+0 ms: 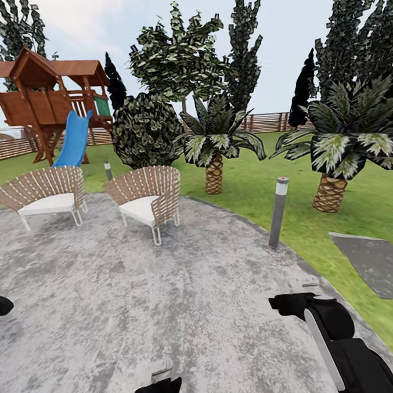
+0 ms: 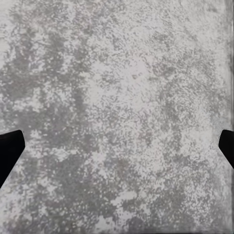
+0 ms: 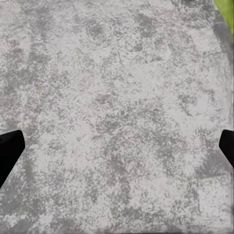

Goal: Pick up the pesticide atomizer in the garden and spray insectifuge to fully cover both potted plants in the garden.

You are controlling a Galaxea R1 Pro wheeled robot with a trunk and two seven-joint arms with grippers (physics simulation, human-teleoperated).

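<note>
I am on grey stone paving [image 1: 138, 293] in the garden, with its lawn [image 1: 248, 184] beyond. The pesticide atomizer and the potted plants are out of view. My left gripper [image 1: 157, 389] hangs low over the paving at the near edge of the head view. In the left wrist view its fingertips [image 2: 9, 148] stand wide apart with only paving between them, so it is open. My right gripper [image 1: 291, 301] is further forward on the right. Its fingertips [image 3: 9, 148] are equally spread and empty over the paving.
Two wicker chairs [image 1: 147, 199] [image 1: 45, 194] stand on the far side of the paving. A grey bollard lamp [image 1: 278, 212] marks its right rim. Two palms [image 1: 213, 143] [image 1: 344, 141], a wooden playhouse with a blue slide [image 1: 74, 140], a stepping slab [image 1: 378, 261] and the slat fence [image 1: 267, 122] lie beyond.
</note>
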